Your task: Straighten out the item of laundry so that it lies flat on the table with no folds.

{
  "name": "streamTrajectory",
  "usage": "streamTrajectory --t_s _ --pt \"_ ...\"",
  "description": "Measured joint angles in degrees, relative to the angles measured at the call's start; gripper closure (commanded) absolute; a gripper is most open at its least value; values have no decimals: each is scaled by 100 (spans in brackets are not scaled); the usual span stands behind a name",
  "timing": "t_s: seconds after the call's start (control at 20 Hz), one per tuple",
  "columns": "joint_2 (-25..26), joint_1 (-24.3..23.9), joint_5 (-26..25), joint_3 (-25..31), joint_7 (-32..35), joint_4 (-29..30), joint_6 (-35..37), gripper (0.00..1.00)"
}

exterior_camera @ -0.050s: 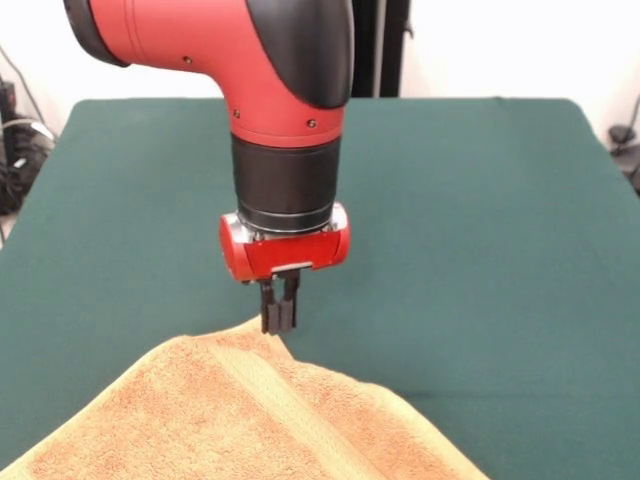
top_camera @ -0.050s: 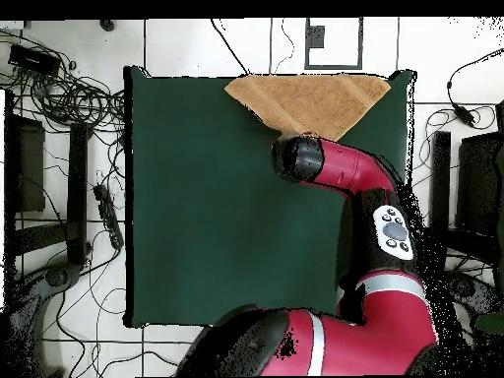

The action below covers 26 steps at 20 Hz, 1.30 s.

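The item of laundry (exterior_camera @ -0.050s: pixel 240 420) is an orange-tan terry towel at the near edge of the green table (exterior_camera @ -0.050s: pixel 480 250). It rises to a peak at one corner, with a paler woven band running down from that peak. My gripper (exterior_camera @ -0.050s: pixel 279 316) hangs straight down over the peak, its two black fingers pressed together on the towel's corner. From overhead the towel (top_camera @ -0.050s: pixel 310 98) shows as a triangle against the table's top edge, its point under the arm's wrist (top_camera @ -0.050s: pixel 298 157), which hides the gripper. The table (top_camera @ -0.050s: pixel 197 217) is bare elsewhere.
The towel runs off the bottom of the front view, so its near part is hidden. Cables and dark equipment (top_camera @ -0.050s: pixel 59 98) lie on the tiled floor around the table. A black stand (exterior_camera @ -0.050s: pixel 380 45) rises behind the table's far edge.
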Motion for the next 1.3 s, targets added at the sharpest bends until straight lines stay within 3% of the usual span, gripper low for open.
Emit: streamTrajectory --t_s 1.3 --pt "656 100 -337 -212 0 -865 116 100"
